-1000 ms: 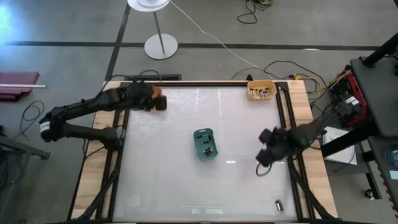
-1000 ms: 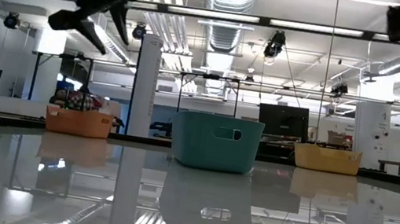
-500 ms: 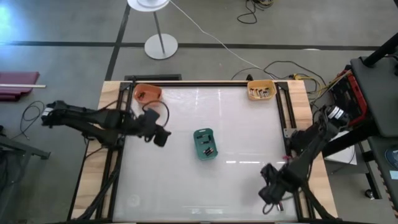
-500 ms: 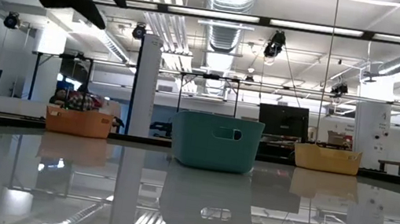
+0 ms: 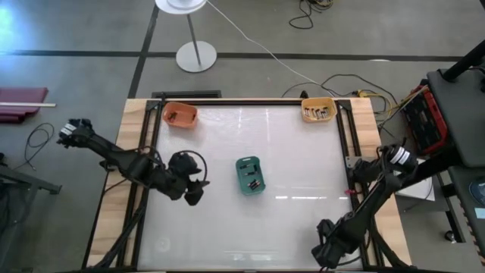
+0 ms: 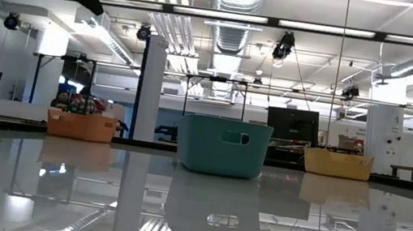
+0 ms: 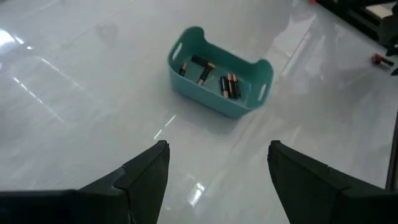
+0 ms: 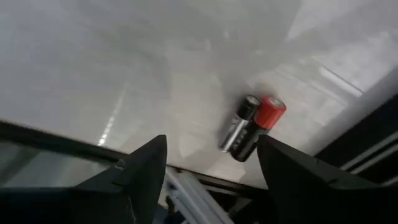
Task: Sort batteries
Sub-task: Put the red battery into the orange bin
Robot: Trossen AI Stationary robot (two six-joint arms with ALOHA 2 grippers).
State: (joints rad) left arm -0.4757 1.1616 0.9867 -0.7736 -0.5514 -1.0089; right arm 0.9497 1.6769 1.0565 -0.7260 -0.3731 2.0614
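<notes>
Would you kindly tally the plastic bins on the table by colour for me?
Orange plastic bin: 1
Teal plastic bin: 1
Yellow plastic bin: 1
Total: 3 bins

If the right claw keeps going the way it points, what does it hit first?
Probably the two batteries lying side by side near the table's edge; they sit ahead of the open right claw, nothing between, though depth is unclear.
</notes>
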